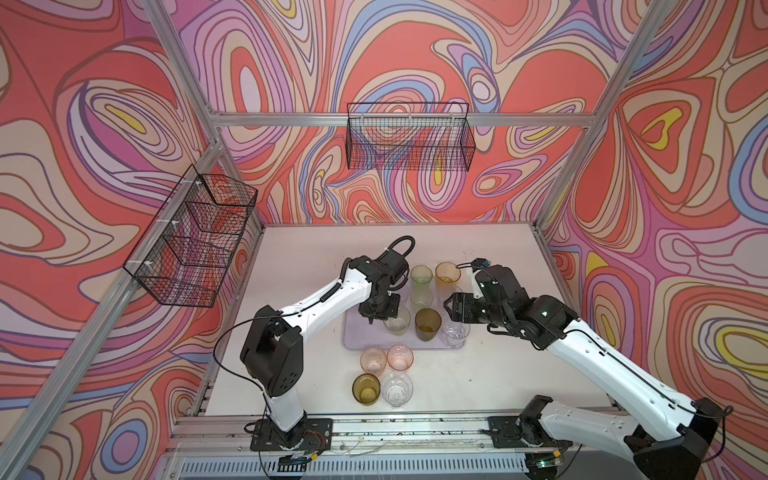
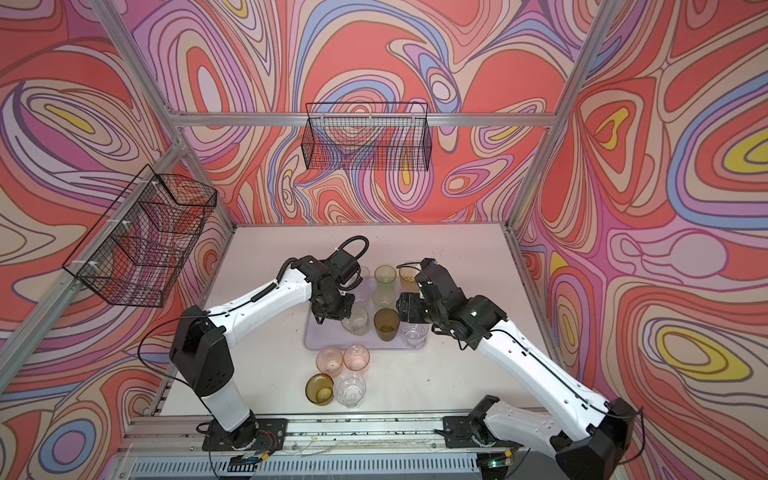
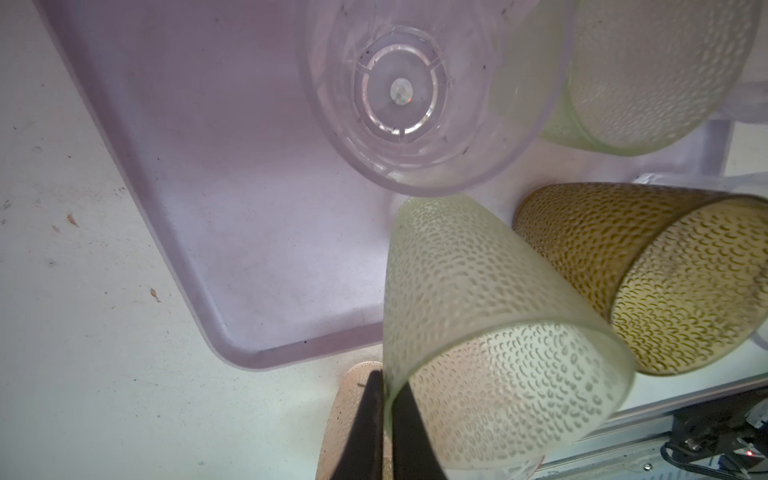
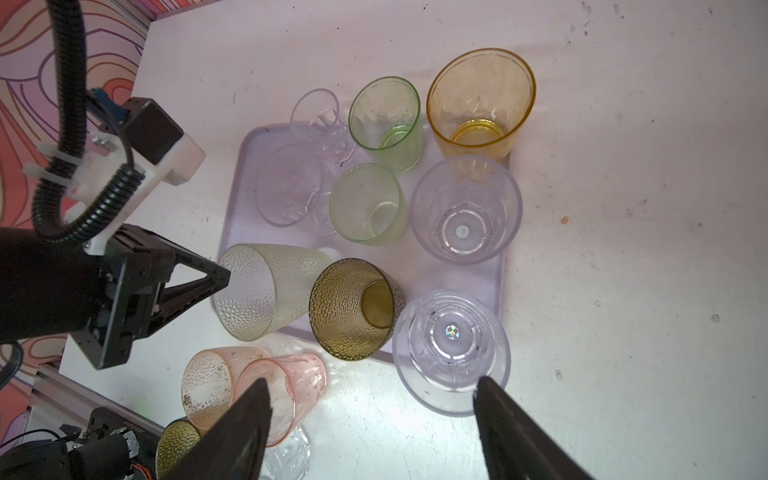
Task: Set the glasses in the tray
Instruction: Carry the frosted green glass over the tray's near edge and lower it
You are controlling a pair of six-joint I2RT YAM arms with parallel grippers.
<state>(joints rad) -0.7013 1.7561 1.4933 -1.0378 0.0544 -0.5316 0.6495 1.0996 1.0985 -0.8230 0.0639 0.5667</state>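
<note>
Jaws clenched across the rim of a dimpled glass (image 1: 397, 325), the left gripper (image 1: 372, 319) holds it at the 6 o'clock side of the tray (image 1: 353, 338), seemingly to seat it upright, as the right gripper (image 1: 451, 311) hovers spread and empty at 3 o'clock.

Both top views look down from high above the near edge, over the whole table (image 1: 519, 374). The left wrist camera sits close above the tray (image 3: 208, 208) (image 4: 243, 216), the right one higher up, sharing one pale dotted glass (image 3: 478, 324) (image 4: 257, 291).
</note>
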